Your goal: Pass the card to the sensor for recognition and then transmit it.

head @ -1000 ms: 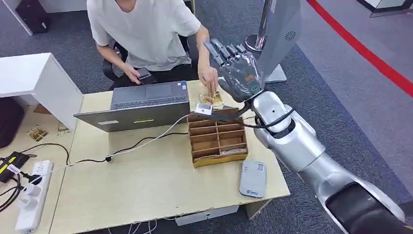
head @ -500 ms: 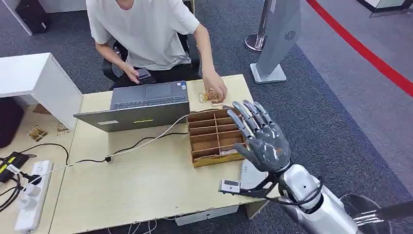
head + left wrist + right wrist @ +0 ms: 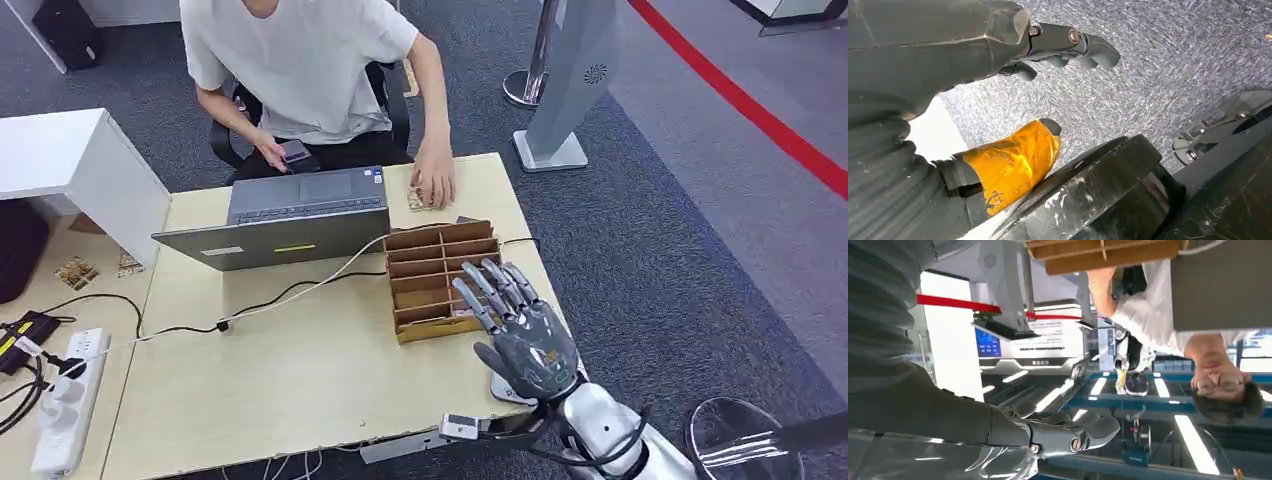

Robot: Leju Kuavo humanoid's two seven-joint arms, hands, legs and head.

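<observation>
My right hand (image 3: 517, 333) hovers with fingers spread and nothing in it over the table's front right corner, just in front of the wooden divided box (image 3: 440, 270). It covers most of the grey card sensor (image 3: 498, 389), of which a sliver shows beneath the palm. A few patterned cards (image 3: 413, 201) lie at the table's back edge under a person's hand (image 3: 434, 183). In the right wrist view the right hand's fingers (image 3: 1068, 434) are loosely extended and hold nothing. My left hand (image 3: 1038, 90), its thumb wrapped in orange tape, hangs over grey carpet and holds nothing.
A person in a white shirt (image 3: 300, 60) sits behind the table with a phone in the other hand. An open laptop (image 3: 285, 215) stands at the back left, its cable running across the tabletop (image 3: 280, 370). A power strip (image 3: 65, 400) lies at the far left.
My right hand has dropped from high near the person's hand at the back of the table to the front right corner, over the sensor. The person's hand has settled on the cards.
</observation>
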